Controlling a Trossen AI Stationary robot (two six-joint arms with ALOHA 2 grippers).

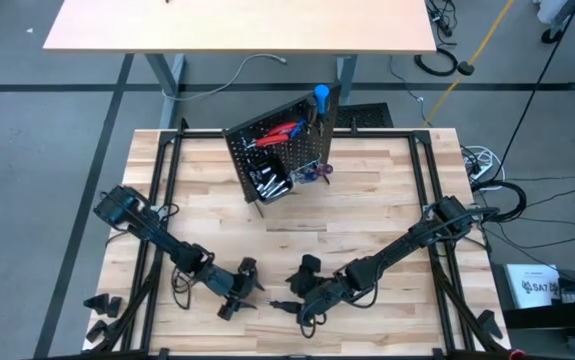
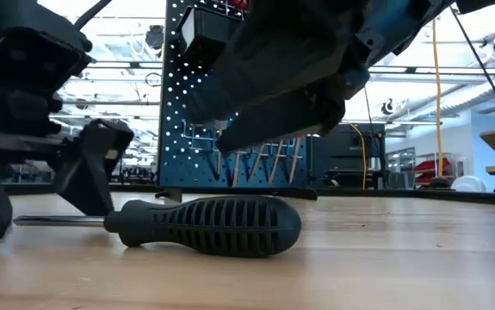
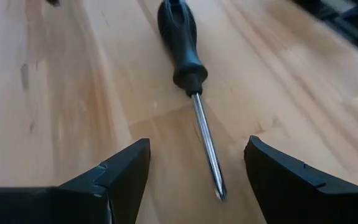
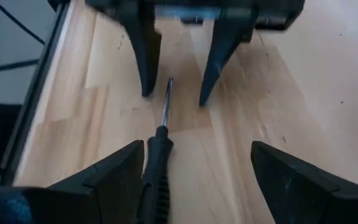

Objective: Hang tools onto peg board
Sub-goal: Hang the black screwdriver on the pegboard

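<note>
Now, screwdriver (image 3: 185, 56): lying flat near the table's (image 1: 387, 190) front edge, between both grippers.
Left gripper (image 3: 197, 171): spread wide, straddling the shaft tip, grasping nothing.
Right gripper (image 4: 194, 171): parted over the handle, unclenched.
Peg board (image 1: 282, 150): upright near the rear edge.

Black screwdriver (image 1: 285, 305) flat on table (image 1: 367, 200) between both pincers; bare wood around; peg board (image 1: 285, 150) well apart.

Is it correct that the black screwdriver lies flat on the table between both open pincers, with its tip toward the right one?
Not quite: the black screwdriver points its tip toward the left pincer, as the left wrist view shows. It does lie flat on the table, and the right pincer is open too.
</note>
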